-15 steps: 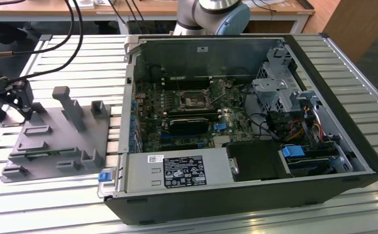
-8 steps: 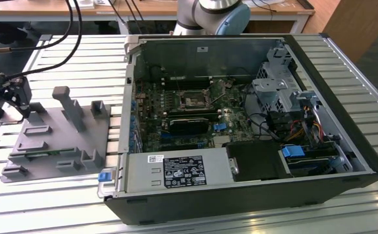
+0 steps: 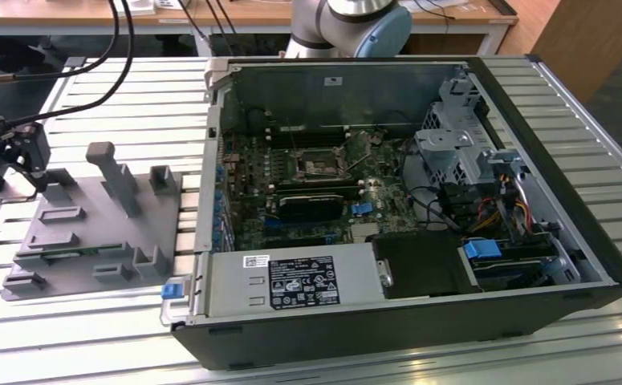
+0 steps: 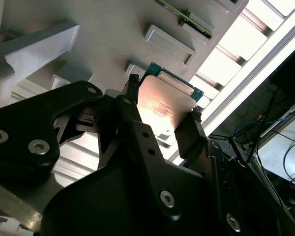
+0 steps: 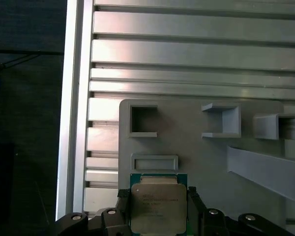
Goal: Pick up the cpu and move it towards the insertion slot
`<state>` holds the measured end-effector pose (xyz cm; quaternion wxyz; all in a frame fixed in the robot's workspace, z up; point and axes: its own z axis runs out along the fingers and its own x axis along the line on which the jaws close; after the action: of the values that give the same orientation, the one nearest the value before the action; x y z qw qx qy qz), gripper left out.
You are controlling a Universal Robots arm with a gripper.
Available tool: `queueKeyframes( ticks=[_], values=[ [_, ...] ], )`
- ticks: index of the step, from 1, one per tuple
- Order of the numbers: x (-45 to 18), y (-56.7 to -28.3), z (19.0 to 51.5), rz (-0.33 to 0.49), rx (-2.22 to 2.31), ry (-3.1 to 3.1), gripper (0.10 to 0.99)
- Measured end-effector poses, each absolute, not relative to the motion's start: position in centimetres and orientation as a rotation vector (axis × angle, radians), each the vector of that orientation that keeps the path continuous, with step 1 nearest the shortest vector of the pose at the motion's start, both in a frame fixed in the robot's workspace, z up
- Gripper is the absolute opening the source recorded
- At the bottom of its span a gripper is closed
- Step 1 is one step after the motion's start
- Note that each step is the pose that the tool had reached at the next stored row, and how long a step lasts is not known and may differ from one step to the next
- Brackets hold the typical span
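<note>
Now the gripper (image 5: 157,193) is pinching the cpu (image 5: 159,209) by two edges at the grey tray (image 5: 206,162). Such a thin hold is likely risking a slip, while the insertion slot (image 3: 319,164) is sitting well apart inside the case (image 3: 396,333).

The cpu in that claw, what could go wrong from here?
The claw grips the cpu by just two thin edges, so it could tilt or slip out. The grey tray has upright posts close by that might catch it. The insertion slot lies deep inside the computer case, amid cables that could be snagged.
</note>
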<state>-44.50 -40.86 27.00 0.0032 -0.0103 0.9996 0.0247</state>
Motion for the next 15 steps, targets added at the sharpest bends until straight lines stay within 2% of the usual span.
queueKeyframes(
  ticks=[15],
  values=[
    [-44.50, -40.71, 28.02, 0.078, -0.032, 3.134, 0.541]
  ],
)
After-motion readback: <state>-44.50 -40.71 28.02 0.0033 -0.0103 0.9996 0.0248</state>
